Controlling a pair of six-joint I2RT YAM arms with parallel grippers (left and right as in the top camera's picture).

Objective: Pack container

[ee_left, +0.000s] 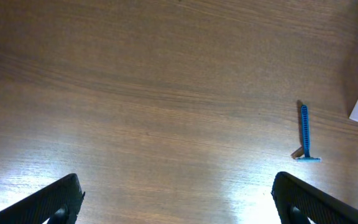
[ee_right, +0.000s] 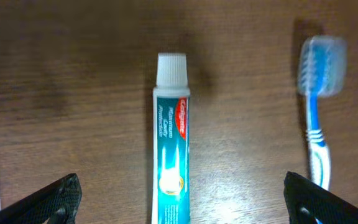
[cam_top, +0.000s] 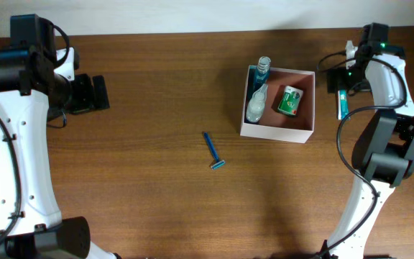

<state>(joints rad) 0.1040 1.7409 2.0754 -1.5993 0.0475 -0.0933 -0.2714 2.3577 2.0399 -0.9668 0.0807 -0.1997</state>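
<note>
midway through packing, by the look of it: hovering over the toothpaste [ee_right: 171, 143] with right jaws spread wide and empty, centred on the tube, toothbrush [ee_right: 319, 118] lying just beside it. next, probably: lowering straight down, pinching across the tube's flat body, lifting, carrying over to the container [cam_top: 275, 134] near by. left jaws likewise spread and empty, above bare table [ee_left: 135, 93], well apart from the blue razor [ee_left: 304, 132] lying loose between the arms. square, open-topped, thin white walls, dusty pink-brown inside; sitting right of centre, near the right arm; already holding two bottles [cam_top: 257, 97] along the wall nearer the razor and a green item [cam_top: 290, 101], with bare floor left.
</note>
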